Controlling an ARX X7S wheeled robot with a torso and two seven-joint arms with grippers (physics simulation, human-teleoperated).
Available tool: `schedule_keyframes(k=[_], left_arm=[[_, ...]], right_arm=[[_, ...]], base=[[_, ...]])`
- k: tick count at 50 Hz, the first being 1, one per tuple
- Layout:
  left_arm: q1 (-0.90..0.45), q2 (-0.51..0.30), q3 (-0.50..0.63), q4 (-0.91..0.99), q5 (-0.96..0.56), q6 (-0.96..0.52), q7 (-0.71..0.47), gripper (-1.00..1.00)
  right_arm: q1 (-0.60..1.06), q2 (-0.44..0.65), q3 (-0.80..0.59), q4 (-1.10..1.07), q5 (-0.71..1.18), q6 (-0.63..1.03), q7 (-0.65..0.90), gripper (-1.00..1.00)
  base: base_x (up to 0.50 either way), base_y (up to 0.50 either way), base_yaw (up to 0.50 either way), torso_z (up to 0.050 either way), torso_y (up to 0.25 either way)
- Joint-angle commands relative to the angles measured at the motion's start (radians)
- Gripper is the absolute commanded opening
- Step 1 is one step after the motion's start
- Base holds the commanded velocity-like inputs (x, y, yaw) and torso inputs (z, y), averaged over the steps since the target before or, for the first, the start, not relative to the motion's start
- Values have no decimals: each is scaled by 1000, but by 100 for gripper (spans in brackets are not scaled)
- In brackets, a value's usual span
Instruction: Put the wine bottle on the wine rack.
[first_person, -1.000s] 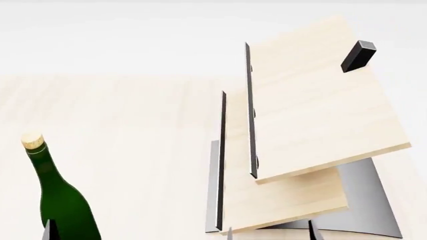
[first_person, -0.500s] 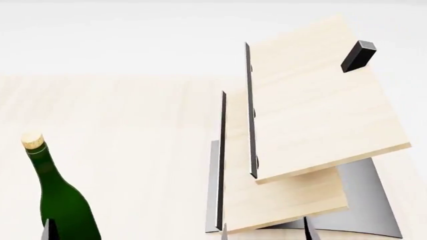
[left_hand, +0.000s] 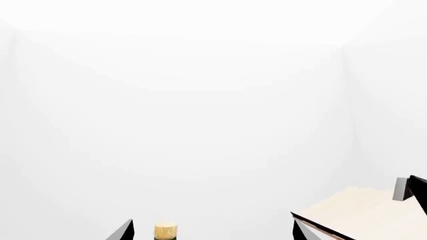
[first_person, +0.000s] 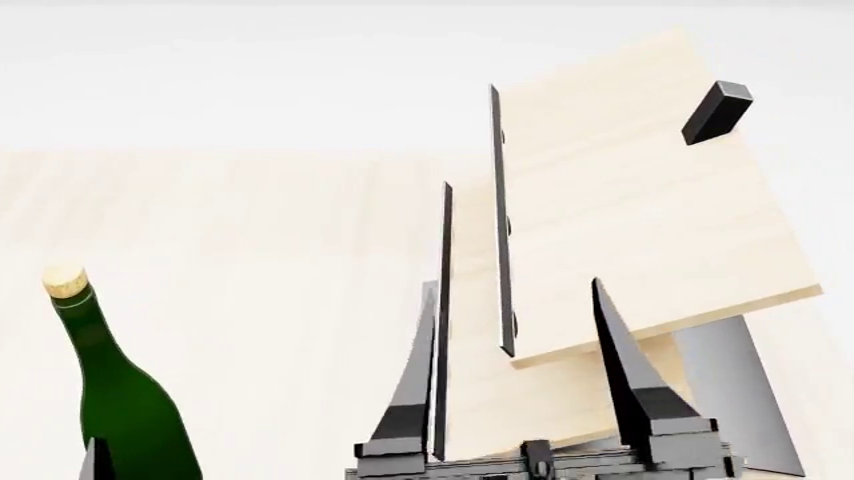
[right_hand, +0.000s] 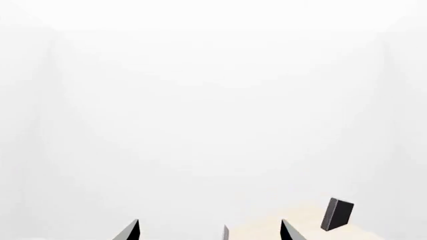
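Observation:
The dark green wine bottle with a beige cork stands upright on the pale wood table at the lower left. Its cork shows between the wide-apart fingers of my left gripper, which is open; one left fingertip shows in front of the bottle. The wine rack, slanted pale wood panels with dark edges, a grey base and a black block, stands at right. My right gripper is open and empty, raised in front of the rack's lower panels.
The rack's upper panel lies to the side of the left gripper in the left wrist view. The right wrist view shows the rack's top and block beyond the open right gripper. White walls lie behind.
My right gripper has risen from the bottom edge of the head view to stand in front of the rack. The bottle and left gripper have not moved.

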Motion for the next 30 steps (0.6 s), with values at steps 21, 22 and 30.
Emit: schedule_keyframes(k=[21,22,30], left_arm=[[-4,-9,1,13,0,-13,-12,100],[-2,-10,0,16,0,-11,-13,100],[-2,-9,5,5,3,-2,-14,100]], right_arm=[[589,-37,-11,67,424,667,-380,100],[608,-43,-8,90,460,693,-406,100],[692,-56,71,172,754,929,-519,100]], base=[[0,0,0,0,0],[0,0,0,0,0],[0,0,0,0,0]])
